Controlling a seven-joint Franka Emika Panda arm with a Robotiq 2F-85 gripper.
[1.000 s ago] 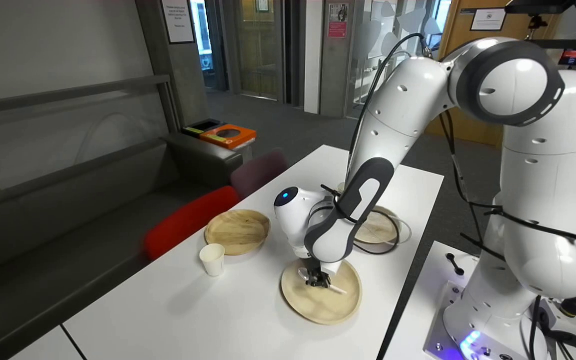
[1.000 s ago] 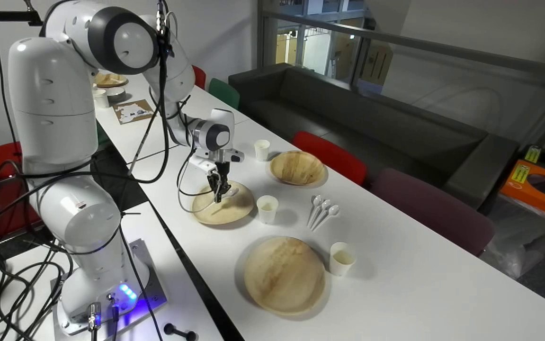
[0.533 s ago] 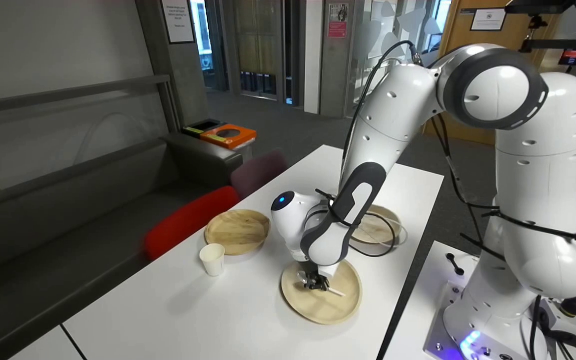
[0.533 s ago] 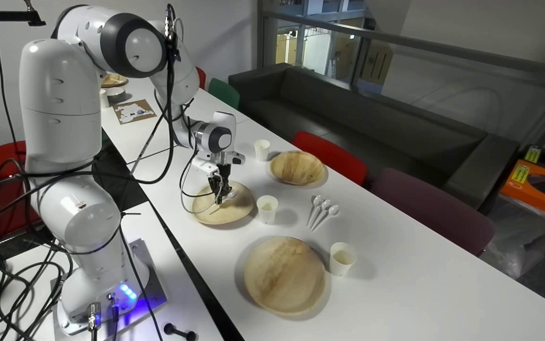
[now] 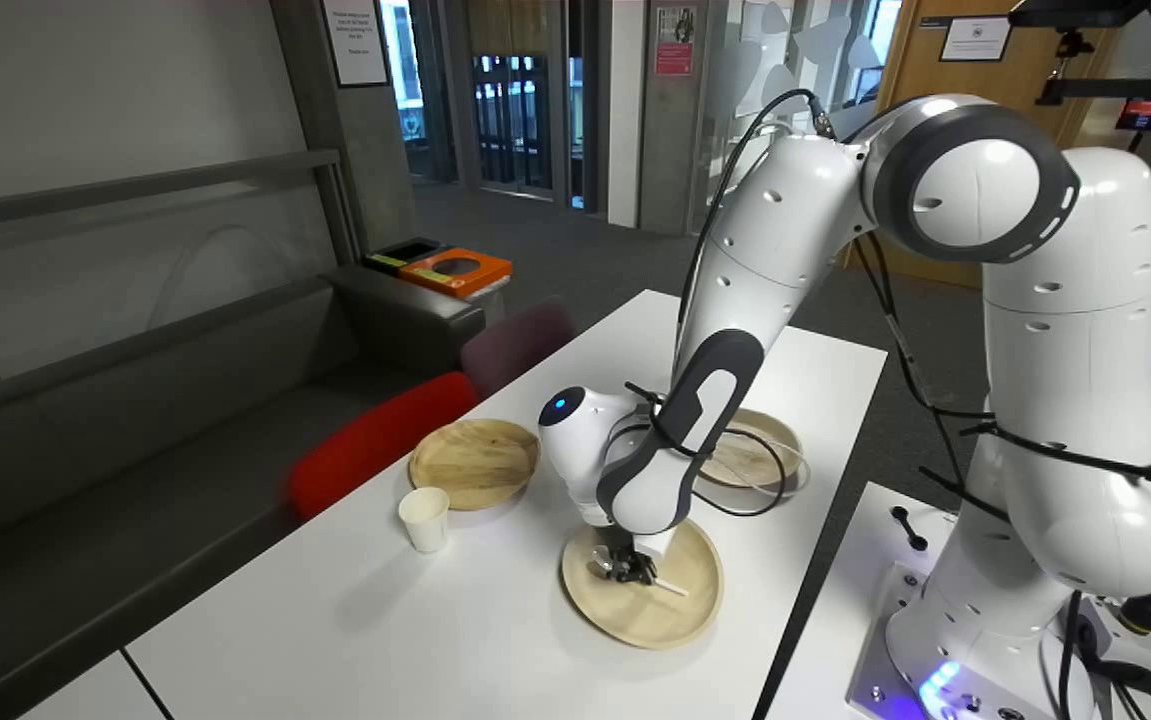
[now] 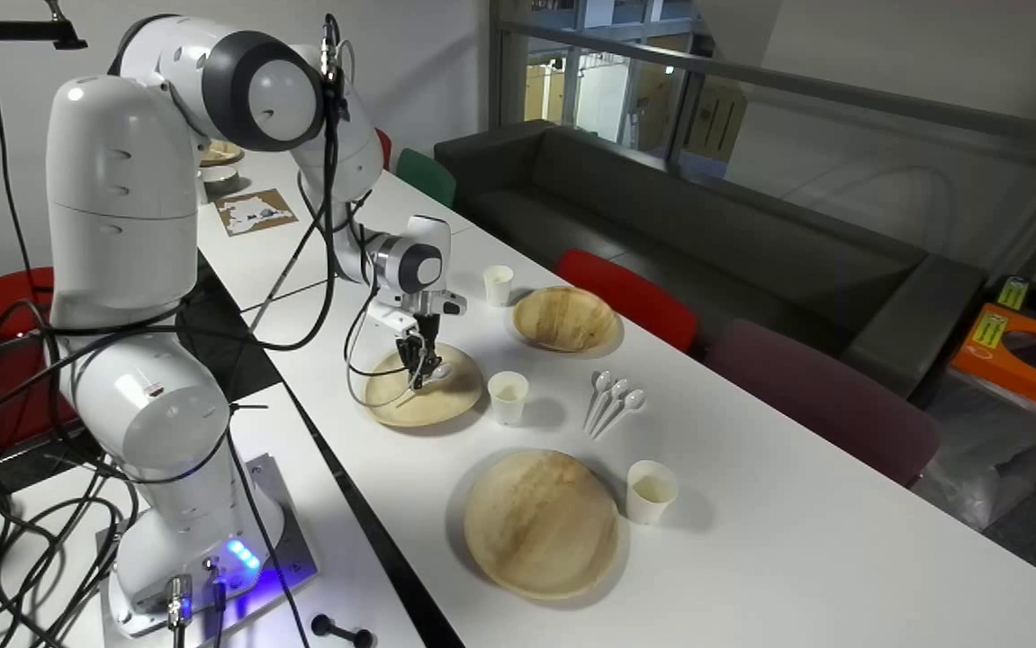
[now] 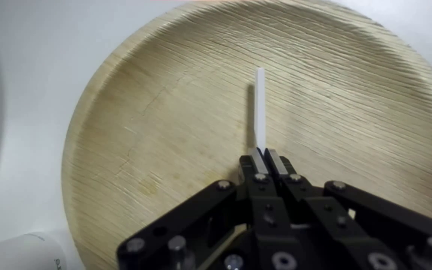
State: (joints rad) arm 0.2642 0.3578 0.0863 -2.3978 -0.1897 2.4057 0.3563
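White-topped table (image 6: 797,558), with a red chair (image 6: 635,292) and a dark grey sofa (image 6: 716,247) along its far side. Over a round, pale wooden plate (image 5: 635,625) stands the gripper (image 7: 263,151), its jaws closed on a white spoon (image 7: 260,108) by the handle. Spoon, condition: plain white; handle straight, narrow and blunt at the end; bowl small and glossy. Position: within the plate's outline; from where I stand, contact with the plate cannot be confirmed.

By view: the wrist view shows the free length of handle with a shadow to its left, and the plate's ridged grain; the bowl is hidden behind the gripper. Both exterior views show the bowl protruding past the fingers. In an exterior view a row of loose spoons (image 6: 618,389) lies to the right of a paper cup (image 6: 508,398). In an exterior view the arm (image 5: 775,230) hides that stretch of table. Lettering on a white cup (image 7: 24,253) at near left is visible only from the wrist.
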